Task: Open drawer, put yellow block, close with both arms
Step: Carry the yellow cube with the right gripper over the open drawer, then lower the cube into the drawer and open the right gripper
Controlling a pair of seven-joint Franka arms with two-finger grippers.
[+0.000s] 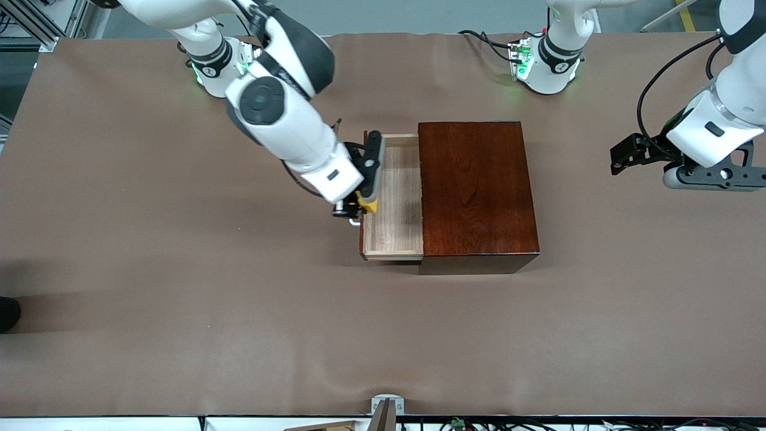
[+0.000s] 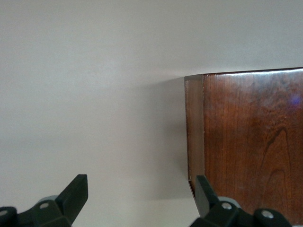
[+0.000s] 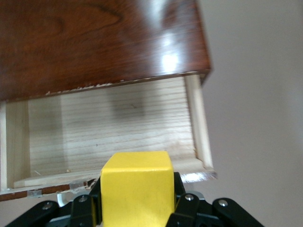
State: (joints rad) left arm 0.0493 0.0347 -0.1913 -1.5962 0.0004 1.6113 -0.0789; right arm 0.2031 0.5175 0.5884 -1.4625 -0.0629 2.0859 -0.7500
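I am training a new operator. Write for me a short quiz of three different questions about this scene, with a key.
1. True or false: the pale light-wood drawer of the glossy dark reddish-brown wooden box is pulled out.
2. What does the right gripper hold?
A. small bright yellow cube
B. white handle
C. nothing
3. Fill in: the left gripper, waiting at its own arm's end of the table, is ____.

Key: 1 true; 2 A; 3 open.

We get a high front view facing both arm bases; each wrist view looks down close past its own fingers, all three sharing the box
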